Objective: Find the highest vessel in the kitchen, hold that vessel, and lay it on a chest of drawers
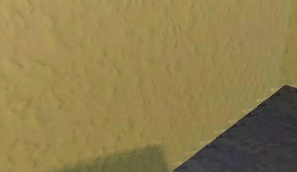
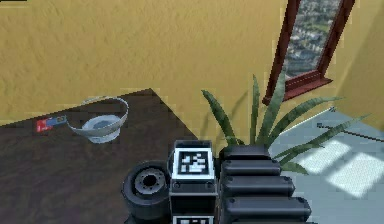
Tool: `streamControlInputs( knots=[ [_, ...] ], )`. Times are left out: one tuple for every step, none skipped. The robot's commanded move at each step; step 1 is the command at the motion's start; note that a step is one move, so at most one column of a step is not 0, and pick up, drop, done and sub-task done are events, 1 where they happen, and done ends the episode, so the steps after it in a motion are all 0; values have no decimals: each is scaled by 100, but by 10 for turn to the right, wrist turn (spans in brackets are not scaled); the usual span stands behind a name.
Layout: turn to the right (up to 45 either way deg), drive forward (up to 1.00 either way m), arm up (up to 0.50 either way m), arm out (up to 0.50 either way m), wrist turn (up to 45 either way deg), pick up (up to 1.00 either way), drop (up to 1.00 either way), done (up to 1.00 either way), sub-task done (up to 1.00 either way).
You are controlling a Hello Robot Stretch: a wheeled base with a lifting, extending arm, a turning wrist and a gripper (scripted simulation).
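A pale grey, see-through bowl [image 2: 104,124] lies on a dark wooden top [image 2: 60,170] in the arm side view, near the top's far edge. Just left of it sits a small red and blue thing [image 2: 47,125]. At the bottom of this view the gripper's dark body [image 2: 150,190] stands beside a white marker square [image 2: 193,163], with the ribbed black arm [image 2: 255,185] to its right. I cannot make out its far end, so I cannot tell whether it holds anything. A corner of the same dark top [image 1: 268,144] shows at the forward view's lower right.
A textured yellow wall [image 1: 102,62] stands close ahead and runs on behind the dark top [image 2: 150,45]. A green spiky plant [image 2: 262,115] rises right of the top. Behind it is a red-framed window [image 2: 305,50], with sunlit pale floor [image 2: 345,165] below.
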Motion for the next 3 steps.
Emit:
streamControlInputs(
  knots=[
    [0, 0, 0, 24, 0, 0, 0, 0, 0],
    [0, 0, 0, 0, 390, 0, 0, 0, 0],
    [0, 0, -12, 0, 0, 0, 0, 0, 0]
  ],
)
